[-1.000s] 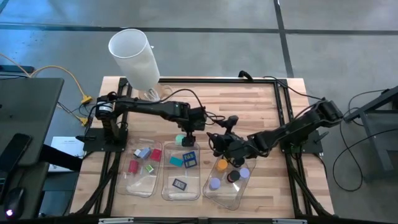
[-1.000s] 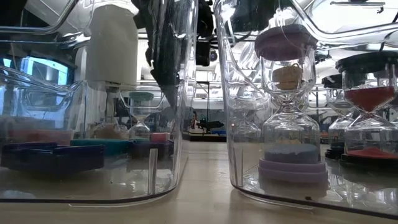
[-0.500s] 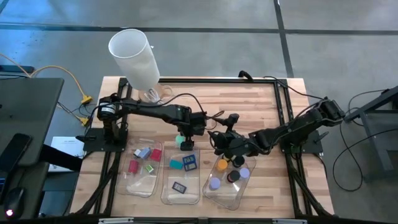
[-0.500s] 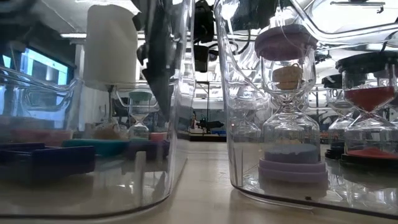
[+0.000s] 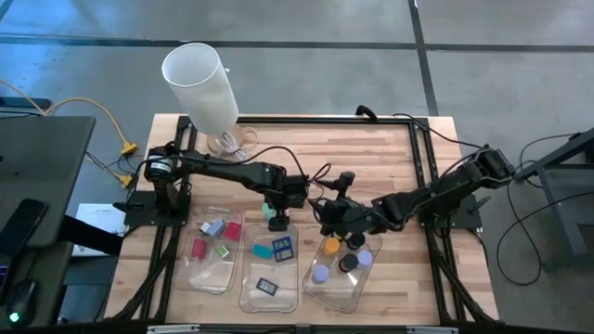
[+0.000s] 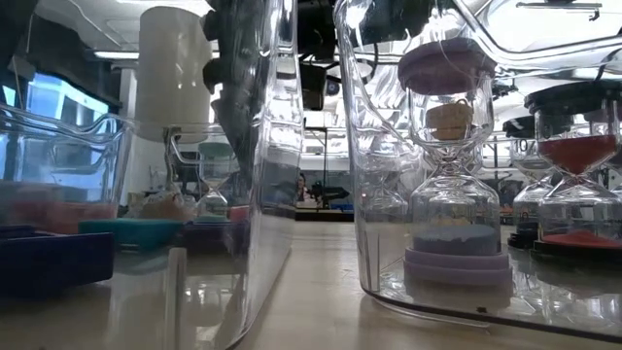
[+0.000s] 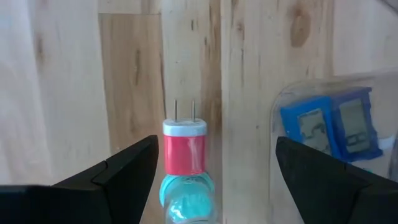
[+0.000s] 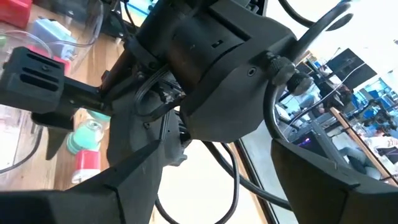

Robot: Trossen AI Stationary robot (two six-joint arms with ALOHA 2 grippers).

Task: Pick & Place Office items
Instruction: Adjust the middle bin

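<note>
My left gripper (image 5: 277, 211) is open just beyond the far end of the middle clear tray (image 5: 251, 289). In the left wrist view its fingers (image 7: 216, 143) stand wide on either side of a red plug with two prongs (image 7: 184, 152) and a teal-capped timer (image 7: 186, 194), both lying on the wood. The timer's teal cap (image 5: 277, 222) shows in the high view. My right gripper (image 5: 327, 215) is open close beside the left one, above the right tray's far end. Blue pieces (image 7: 329, 124) lie in the middle tray. My left gripper straddles the red plug and the teal timer from above with both fingers well apart from them. Whether the body of the gripper touches the timer or the middle tray's rim, I cannot tell.
Three clear trays sit side by side near the table's near edge: the left (image 5: 215, 276) holds red, blue and green pieces, the right (image 5: 345, 292) round orange, purple and black caps. A tall white cylinder (image 5: 202, 83) stands at the far left corner. A purple timer (image 6: 454, 156) stands near the low camera.
My left gripper has moved toward the table's near edge, but the teal timer has stayed about where it was. The middle tray, with its teal, blue and dark pieces, has slid toward the near edge; its wall now stands closer to the low camera.
</note>
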